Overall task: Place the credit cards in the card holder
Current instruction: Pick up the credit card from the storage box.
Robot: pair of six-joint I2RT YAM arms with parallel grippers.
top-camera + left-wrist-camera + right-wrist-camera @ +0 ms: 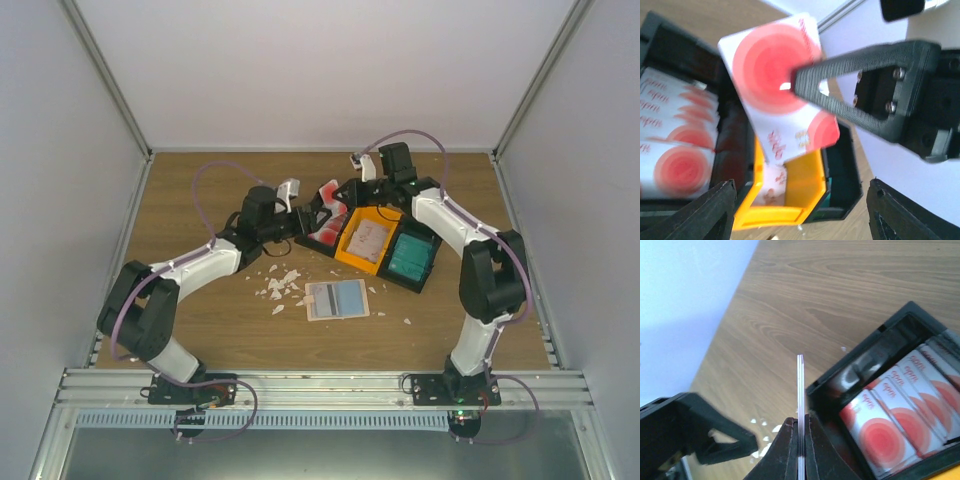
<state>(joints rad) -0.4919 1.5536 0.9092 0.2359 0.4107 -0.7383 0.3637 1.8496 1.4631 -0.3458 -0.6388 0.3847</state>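
Risks first. The right hand (801, 422) is pinching one white-and-red card (770, 75), jaws fully closed on it, with a good length of the card sticking out past the fingertips. The card is hanging in the air just off the left end of the black card bin (840, 372). With so little of it gripped, I judge it could pivot or slip during a quick swing and fall into the bin or onto the surface (200, 300).

The left hand (801, 192) is gaping wide and holding nothing, its fingers flanking the space under the card. The two hands are crowding each other at the bin's left end, so either one moving carelessly could knock the card askew.

The holder (337, 299) is lying open and flat on the near side of the bin, with a pale blue card showing in it. Nothing is pinning it, so a card pushed in could be shoving it along. Scraps (280, 285) are lying near-left of the bin.

Pose: the right arm is arching over the bin from the right, hand pointing left. The left arm is stretching forward, elbow bent, hand aimed at the bin's left end.
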